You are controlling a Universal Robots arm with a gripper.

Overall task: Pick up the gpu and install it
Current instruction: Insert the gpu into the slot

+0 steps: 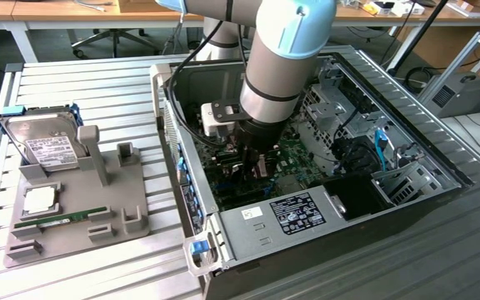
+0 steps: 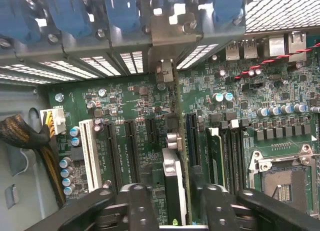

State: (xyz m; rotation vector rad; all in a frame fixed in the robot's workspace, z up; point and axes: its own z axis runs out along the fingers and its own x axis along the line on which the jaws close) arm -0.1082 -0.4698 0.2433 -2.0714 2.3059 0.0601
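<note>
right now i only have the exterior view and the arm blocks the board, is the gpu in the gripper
Observer: No. In the wrist view the gripper is part open around the gpu, which stands on edge.
Operator: where over the board
Observer: Between a black slot and the blue slot, its bracket end toward the case's rear vents.
Operator: cpu socket filled
Observer: The cpu socket looks empty.

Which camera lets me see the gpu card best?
The wrist view: the gpu stands edge-on between the claw fingers, over the green motherboard slots. In the exterior view, the arm hides most of it inside the computer case.
</note>
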